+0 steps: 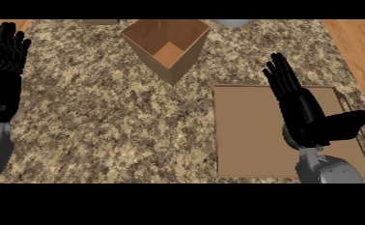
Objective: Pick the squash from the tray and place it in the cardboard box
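Observation:
The open cardboard box [167, 45] stands at the counter's far middle, and its inside shows nothing. A flat brown tray [249, 132] lies at the near right. My right hand [303, 113] hovers over the tray's right part, open, fingers straight and pointing away, thumb spread to the right. The squash's dark green edge shows on the tray, just left of the hand's base; the hand covers part of the tray and may hide the rest. My left hand [10, 69] rests open at the view's left edge, fingers up, holding nothing.
A grey rounded object [231, 22] peeks in at the far edge, right of the box. The speckled stone counter [107, 122] spreads between box and tray. Wooden floor [349, 40] shows beyond the counter's right edge.

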